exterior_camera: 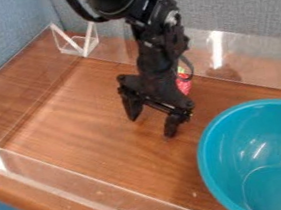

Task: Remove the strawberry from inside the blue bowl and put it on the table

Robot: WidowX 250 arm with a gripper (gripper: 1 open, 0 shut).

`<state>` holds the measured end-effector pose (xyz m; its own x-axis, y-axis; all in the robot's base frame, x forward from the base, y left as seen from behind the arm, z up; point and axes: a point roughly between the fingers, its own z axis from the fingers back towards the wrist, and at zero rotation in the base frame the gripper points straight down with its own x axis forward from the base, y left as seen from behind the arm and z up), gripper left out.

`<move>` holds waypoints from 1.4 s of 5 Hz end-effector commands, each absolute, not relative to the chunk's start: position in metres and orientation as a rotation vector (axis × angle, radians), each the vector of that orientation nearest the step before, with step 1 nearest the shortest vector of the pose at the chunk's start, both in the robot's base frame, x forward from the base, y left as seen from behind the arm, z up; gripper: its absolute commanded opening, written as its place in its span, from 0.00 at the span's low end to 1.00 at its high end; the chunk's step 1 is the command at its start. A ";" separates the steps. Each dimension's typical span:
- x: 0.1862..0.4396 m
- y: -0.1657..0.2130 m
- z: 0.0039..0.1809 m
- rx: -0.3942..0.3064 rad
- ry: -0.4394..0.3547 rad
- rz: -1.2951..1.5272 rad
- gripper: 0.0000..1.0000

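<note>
The blue bowl [266, 152] sits at the front right of the wooden table [62, 100]. Its visible inside holds no strawberry. My gripper [152, 123] points down just left of the bowl's rim, low over the wood, open, with nothing between its dark fingers [132, 108]. A small red spot [181, 83] shows right behind the wrist, mostly hidden by the arm. It looks like the strawberry lying on the table outside the bowl, but I cannot tell for sure.
Low clear acrylic walls [249, 48] edge the table at the back, the left and the front. A clear bracket [75, 37] stands in the far left corner. Bare wood stretches left of the gripper.
</note>
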<state>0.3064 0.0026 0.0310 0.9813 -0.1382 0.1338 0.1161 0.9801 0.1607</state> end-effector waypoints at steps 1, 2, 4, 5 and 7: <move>0.321 0.012 0.043 0.149 -0.200 -0.149 1.00; 0.326 0.008 0.048 0.152 -0.206 -0.125 1.00; 0.341 0.009 0.048 0.153 -0.225 -0.036 1.00; 0.347 0.018 0.041 0.156 -0.225 0.032 1.00; 0.350 0.029 0.037 0.160 -0.218 0.081 0.00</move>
<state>0.3493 0.0206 0.0297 0.9776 0.0477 0.2049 -0.0791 0.9858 0.1480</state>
